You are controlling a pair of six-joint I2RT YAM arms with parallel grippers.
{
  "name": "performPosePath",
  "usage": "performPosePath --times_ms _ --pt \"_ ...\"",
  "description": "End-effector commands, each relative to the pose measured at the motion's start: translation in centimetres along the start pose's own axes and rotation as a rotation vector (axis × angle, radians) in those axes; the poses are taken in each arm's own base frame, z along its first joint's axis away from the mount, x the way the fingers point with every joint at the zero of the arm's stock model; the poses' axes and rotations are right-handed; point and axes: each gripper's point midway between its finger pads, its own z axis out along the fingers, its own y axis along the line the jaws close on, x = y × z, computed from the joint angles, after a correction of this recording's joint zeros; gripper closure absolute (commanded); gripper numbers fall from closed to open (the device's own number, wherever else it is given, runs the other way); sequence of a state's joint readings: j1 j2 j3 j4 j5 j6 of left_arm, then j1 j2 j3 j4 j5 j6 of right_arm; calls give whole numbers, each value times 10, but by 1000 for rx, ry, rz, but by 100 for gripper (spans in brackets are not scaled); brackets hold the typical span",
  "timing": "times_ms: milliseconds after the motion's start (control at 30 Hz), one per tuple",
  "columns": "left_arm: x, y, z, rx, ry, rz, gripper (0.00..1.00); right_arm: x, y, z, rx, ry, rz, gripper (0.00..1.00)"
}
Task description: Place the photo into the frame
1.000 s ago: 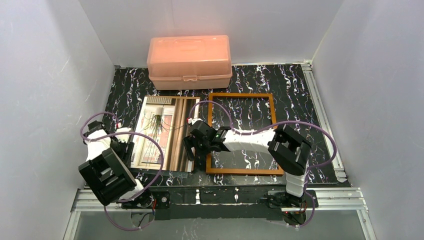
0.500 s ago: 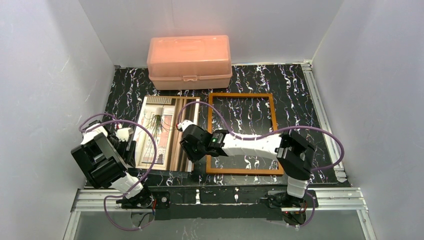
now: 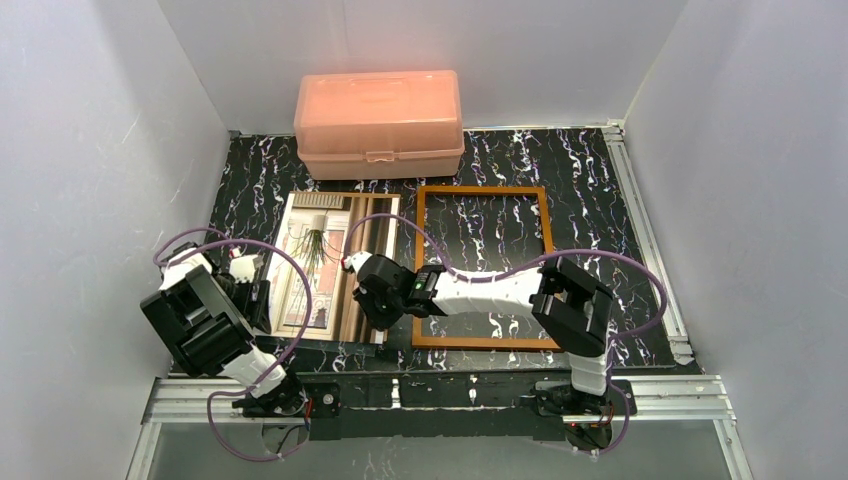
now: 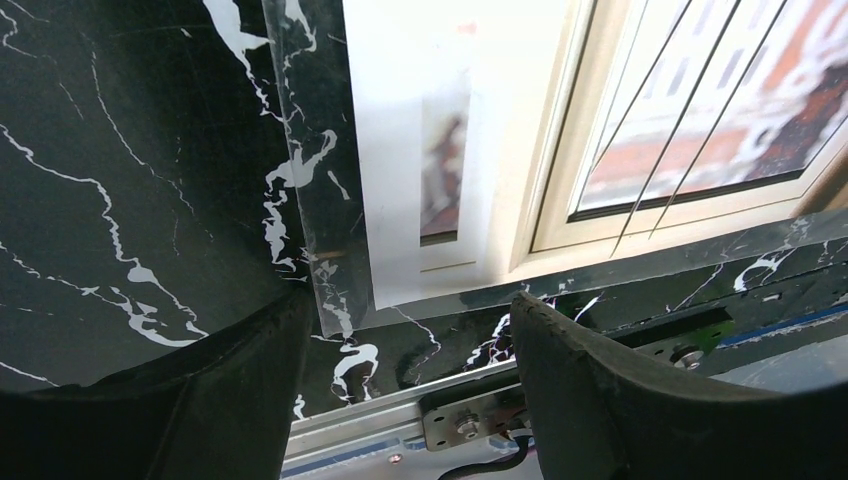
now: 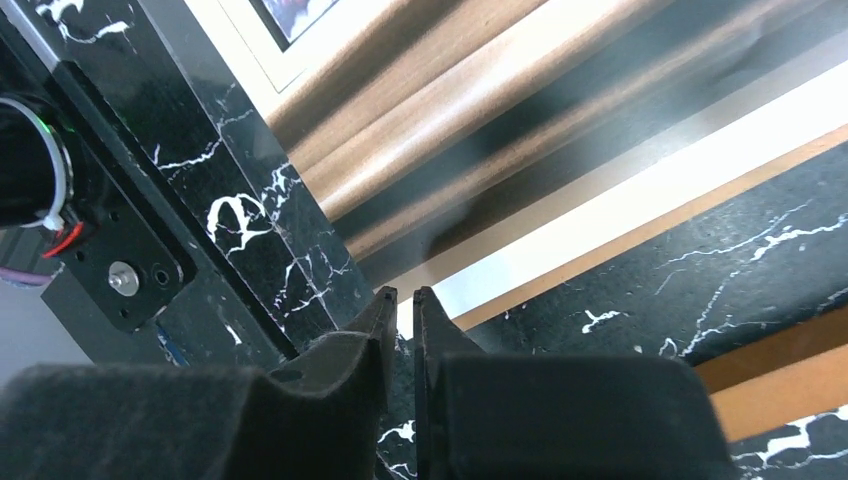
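Note:
The photo (image 3: 330,265) lies flat, left of the empty frame (image 3: 485,195) with its orange-brown border. My right gripper (image 3: 368,305) is low at the photo's near right corner. In the right wrist view its jaws (image 5: 402,298) stand almost together, and the corner of the photo's white border (image 5: 620,200) sits in the thin slit between them. The frame's rail (image 5: 780,385) shows at lower right. My left gripper (image 3: 258,292) hovers at the photo's near left corner. It (image 4: 410,300) is open, with only table between the fingers, and the print (image 4: 700,120) lies beyond them.
A clear sheet (image 4: 310,200) sticks out past the photo's left edge. A thin brown board edge (image 5: 640,235) shows under the photo's right border. A pink plastic box (image 3: 378,122) stands at the back. White walls close both sides, and a metal rail (image 3: 450,395) runs along the near edge.
My right gripper has slid left and nearer to the photo's near right corner, and its jaws have closed from wide open. The left arm drew back slightly and its jaws widened a little.

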State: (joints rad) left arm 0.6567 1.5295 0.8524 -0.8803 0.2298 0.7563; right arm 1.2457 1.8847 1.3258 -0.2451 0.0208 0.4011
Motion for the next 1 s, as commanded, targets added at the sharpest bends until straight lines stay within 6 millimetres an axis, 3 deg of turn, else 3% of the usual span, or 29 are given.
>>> performPosePath --times_ms 0,267,733,967 --pt "-7 -15 1 86 -42 -22 30 3 11 9 -66 -12 -2 81" --pt "-19 -33 -7 184 -88 -71 32 29 1 22 -56 57 -11 85" --pt "-29 -46 -25 218 -140 -94 36 71 -23 36 8 156 -12 93" --pt "-32 -62 -38 276 -175 -91 39 67 -22 36 -5 157 -3 93"
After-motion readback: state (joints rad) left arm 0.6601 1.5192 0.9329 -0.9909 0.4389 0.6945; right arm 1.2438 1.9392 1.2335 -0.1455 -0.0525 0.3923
